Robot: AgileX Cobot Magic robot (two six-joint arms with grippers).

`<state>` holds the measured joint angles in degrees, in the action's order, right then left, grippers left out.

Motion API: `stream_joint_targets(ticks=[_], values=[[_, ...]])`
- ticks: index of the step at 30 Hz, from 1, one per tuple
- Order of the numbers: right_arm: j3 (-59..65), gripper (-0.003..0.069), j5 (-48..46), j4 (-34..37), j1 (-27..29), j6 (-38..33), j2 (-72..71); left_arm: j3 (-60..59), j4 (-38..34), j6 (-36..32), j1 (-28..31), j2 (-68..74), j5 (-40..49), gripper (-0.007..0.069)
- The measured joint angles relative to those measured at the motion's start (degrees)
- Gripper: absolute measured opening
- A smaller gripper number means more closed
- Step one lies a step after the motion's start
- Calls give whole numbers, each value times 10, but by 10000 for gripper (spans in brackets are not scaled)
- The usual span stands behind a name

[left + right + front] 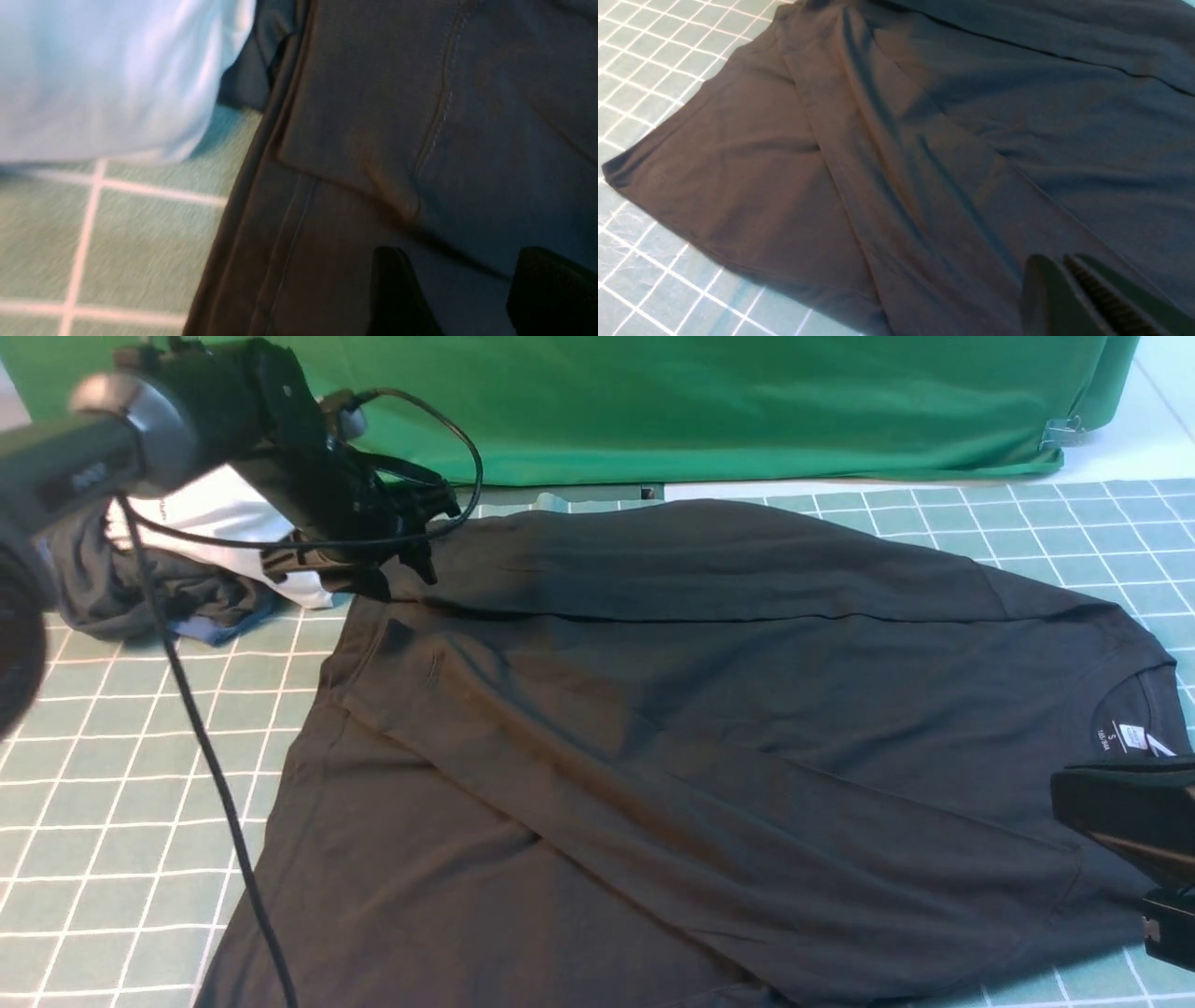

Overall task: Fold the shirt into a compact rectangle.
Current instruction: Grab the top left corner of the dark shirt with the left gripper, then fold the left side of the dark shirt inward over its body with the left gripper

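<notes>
The left fingers (397, 294) stand apart over the shirt (700, 709); right fingers (1045, 298) together, empty. Cloth just beneath the left fingers could snag, dragging the fold open.

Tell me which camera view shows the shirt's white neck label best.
Front view: the neck label shows white at the neck of the black T-shirt, though its print is too small to read. The left wrist view shows only a stitched shirt edge, the right wrist view only folded body fabric; neither shows the label.
</notes>
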<state>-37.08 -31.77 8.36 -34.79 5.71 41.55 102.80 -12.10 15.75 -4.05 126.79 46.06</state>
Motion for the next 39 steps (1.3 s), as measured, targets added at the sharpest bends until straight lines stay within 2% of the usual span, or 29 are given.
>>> stream_joint_targets(ticks=[17, 22, 25, 27, 30, 39], values=[[0, 49, 0, -3, 0, -1, 0, 27, -15, 25, 0, 58, -55, 316], [0, 49, -1, -3, 0, -1, 0, 30, -15, 26, 0, 63, -60, 204], [0, 49, -1, -3, 0, -1, 0, 37, -13, 19, 0, 66, -58, 88], [0, 49, -1, -3, 0, -1, 0, 48, -8, 11, 0, 69, -42, 39], [0, 49, -2, -4, 0, -1, 0, 69, -8, -11, 0, 69, -4, 17], [0, 50, 11, -15, 0, 0, 1, 94, -5, -78, 0, -8, 73, 16]])
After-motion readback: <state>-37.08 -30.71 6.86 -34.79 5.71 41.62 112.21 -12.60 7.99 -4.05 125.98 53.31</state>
